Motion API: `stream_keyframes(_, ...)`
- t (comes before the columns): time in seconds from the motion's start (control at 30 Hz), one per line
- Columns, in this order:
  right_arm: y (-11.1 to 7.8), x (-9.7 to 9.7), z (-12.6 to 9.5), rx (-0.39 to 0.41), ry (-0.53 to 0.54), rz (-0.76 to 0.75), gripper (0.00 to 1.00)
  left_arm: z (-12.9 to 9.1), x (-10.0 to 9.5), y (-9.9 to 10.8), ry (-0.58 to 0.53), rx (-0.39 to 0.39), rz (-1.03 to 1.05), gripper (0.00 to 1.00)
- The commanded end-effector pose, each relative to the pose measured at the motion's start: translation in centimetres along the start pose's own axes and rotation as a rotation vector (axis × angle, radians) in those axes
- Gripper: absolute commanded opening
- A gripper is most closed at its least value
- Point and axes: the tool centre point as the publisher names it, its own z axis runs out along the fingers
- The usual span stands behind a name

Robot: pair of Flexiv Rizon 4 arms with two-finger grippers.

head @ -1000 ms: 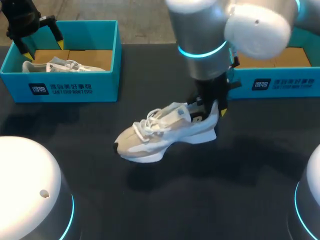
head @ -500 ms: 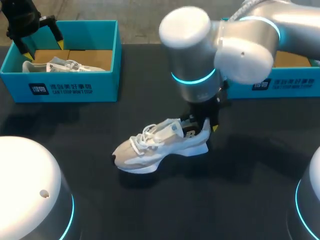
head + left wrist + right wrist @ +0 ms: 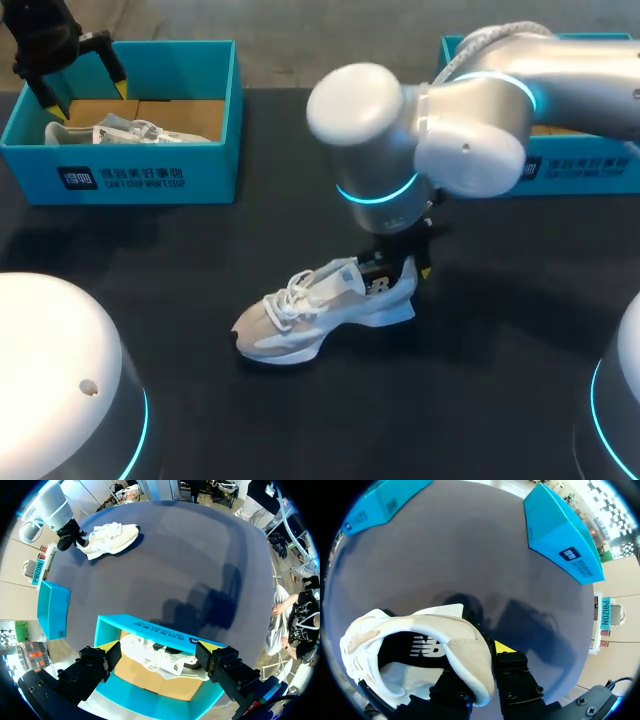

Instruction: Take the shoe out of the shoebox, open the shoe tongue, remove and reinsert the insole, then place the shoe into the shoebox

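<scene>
One white-and-beige laced sneaker [image 3: 325, 310] stands outside its box, sole down on the black surface [image 3: 500, 390], with the right arm [image 3: 440, 150] at its heel. Judged: positioned for tongue work.

Left wrist view: left jaws parted and empty, above the teal cardboard shoebox [image 3: 155, 632], which holds a second white shoe [image 3: 160, 662].

Right wrist view: right jaws clamp the heel collar, one finger inside, steadying the sneaker.

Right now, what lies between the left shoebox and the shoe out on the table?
Nothing: only bare table runs from the left shoebox to the shoe, as the head and left wrist views both show.
</scene>
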Motion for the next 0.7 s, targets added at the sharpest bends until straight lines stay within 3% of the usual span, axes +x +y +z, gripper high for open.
stream_keyframes(0.03, 0.3, 1.2, 0.9, 0.004, -0.007, 0.002, 0.0, 0.0, 0.0, 0.0, 0.001, 0.0, 0.001, 1.0)
stream_keyframes(0.4, 0.5, 1.4, 2.1, -0.005, -0.025, 0.017, 0.0, 0.0, 0.0, 0.0, 0.001, 0.0, 0.001, 1.0)
stream_keyframes(0.43, 0.5, 1.4, 2.1, -0.005, -0.025, 0.018, 0.11, 0.0, 0.0, 0.0, 0.001, 0.0, 0.001, 1.0)
stream_keyframes(0.5, 0.5, 1.4, 1.5, -0.006, -0.02, 0.021, 0.44, 0.0, 0.0, 0.0, 0.001, 0.0, 0.001, 1.0)
stream_keyframes(0.53, 0.4, 1.3, 1.2, -0.008, -0.019, 0.023, 0.93, 0.0, 0.0, 0.0, 0.001, 0.0, 0.001, 1.0)
stream_keyframes(0.57, 0.4, 1.3, 1.0, -0.009, -0.018, 0.023, 0.99, 0.0, 0.0, 0.0, 0.001, 0.0, 0.001, 1.0)
stream_keyframes(0.7, 0.3, 0.9, -0.3, -0.017, -0.013, 0.021, 1.0, 0.0, 0.0, 0.0, 0.001, 0.0, 0.001, 1.0)
